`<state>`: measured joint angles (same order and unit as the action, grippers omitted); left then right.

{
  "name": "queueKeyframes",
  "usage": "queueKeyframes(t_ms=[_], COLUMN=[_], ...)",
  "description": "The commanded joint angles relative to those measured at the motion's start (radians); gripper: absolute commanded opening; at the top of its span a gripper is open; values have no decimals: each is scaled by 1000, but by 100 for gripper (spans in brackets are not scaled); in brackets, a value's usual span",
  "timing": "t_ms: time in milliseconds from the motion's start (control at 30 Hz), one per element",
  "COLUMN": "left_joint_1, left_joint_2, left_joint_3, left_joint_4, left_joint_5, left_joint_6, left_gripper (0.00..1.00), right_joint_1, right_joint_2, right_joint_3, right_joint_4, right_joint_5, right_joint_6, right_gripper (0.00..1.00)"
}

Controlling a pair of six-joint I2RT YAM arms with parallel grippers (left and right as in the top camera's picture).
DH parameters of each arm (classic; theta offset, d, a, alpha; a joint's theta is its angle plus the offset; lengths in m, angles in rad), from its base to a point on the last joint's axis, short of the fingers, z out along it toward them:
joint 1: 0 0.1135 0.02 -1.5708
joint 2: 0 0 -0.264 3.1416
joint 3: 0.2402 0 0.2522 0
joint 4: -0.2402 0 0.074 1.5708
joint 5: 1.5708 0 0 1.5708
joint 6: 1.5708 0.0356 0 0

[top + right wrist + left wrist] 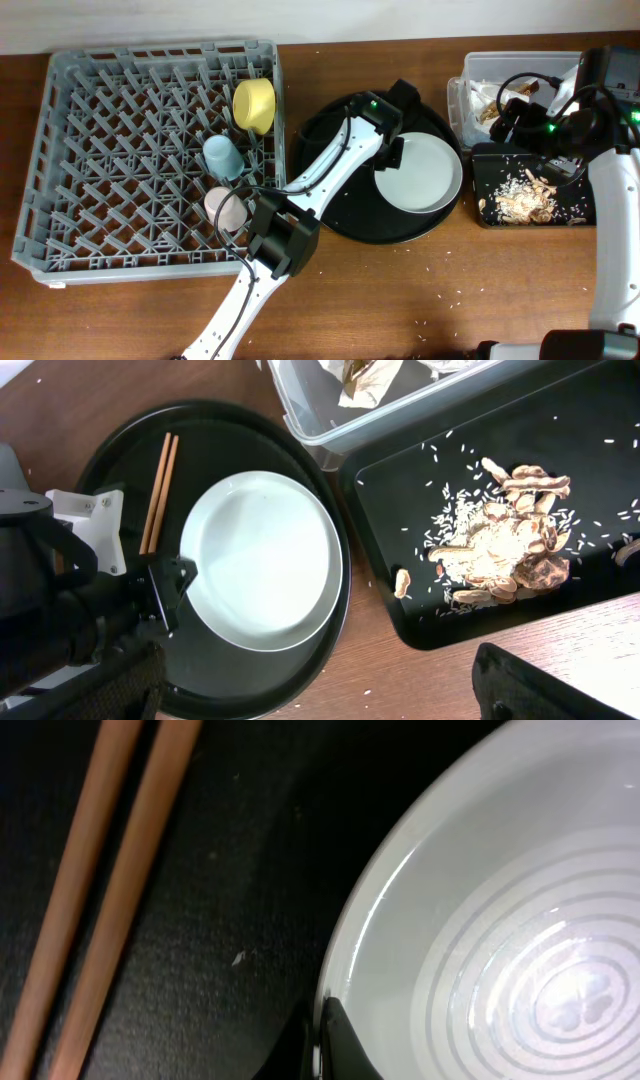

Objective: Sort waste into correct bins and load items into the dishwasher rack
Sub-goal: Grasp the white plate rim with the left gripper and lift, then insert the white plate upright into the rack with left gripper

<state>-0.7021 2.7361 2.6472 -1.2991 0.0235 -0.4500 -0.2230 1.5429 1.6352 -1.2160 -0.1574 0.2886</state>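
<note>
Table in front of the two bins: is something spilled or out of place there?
Yes: small white grains lie scattered on the bare wooden table, below the shallow black tray and outside any bin. The tan scraps themselves sit piled inside that tray.

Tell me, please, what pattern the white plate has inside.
Faint concentric rings around a small central mark on the white plate; clearest in the left wrist view.

Our left arm [300, 190] runs from bottom centre to mid-frame, left gripper [388, 155] pointing down. Our right arm [612, 200] stands at the right edge, right gripper [510, 112] upper right.
</note>
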Motion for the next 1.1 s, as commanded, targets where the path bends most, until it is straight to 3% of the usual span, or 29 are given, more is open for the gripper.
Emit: queueKeyframes(t_ms=[0, 167, 267, 367, 467, 567, 700, 833, 1067], left_joint_1=[5, 76, 171, 292, 372, 462, 562, 594, 595], left_joint_2=[8, -145, -290, -432, -459, -453, -453, -453, -453], left_joint_3=[16, 119, 163, 163, 163, 139, 21, -159, -360], left_joint_4=[-46, -106, -162, -151, -135, -123, -15, 106, 332], left_joint_5=[-5, -45, -195, -388, -629, -705, -705, -718, -914], left_joint_6=[10, 81, 90, 229, 373, 430, 509, 508, 508], left_gripper=[1, 1, 1, 1, 1, 0, 1, 1, 1], right_joint_1=[-4, -4, -4, -4, -4, -4, -4, -4, -4], right_joint_2=[3, 3, 3, 3, 3, 3, 3, 3, 3], right_joint_3=[-1, -1, -1, -1, -1, -1, -1, -1, -1], right_joint_4=[0, 0, 0, 0, 0, 0, 0, 0, 0], right_joint_5=[12, 12, 12, 12, 12, 12, 12, 12, 12], right_joint_6=[7, 7, 7, 7, 7, 7, 7, 7, 7], right_gripper=[98, 98, 98, 99, 99, 98, 98, 98, 98])
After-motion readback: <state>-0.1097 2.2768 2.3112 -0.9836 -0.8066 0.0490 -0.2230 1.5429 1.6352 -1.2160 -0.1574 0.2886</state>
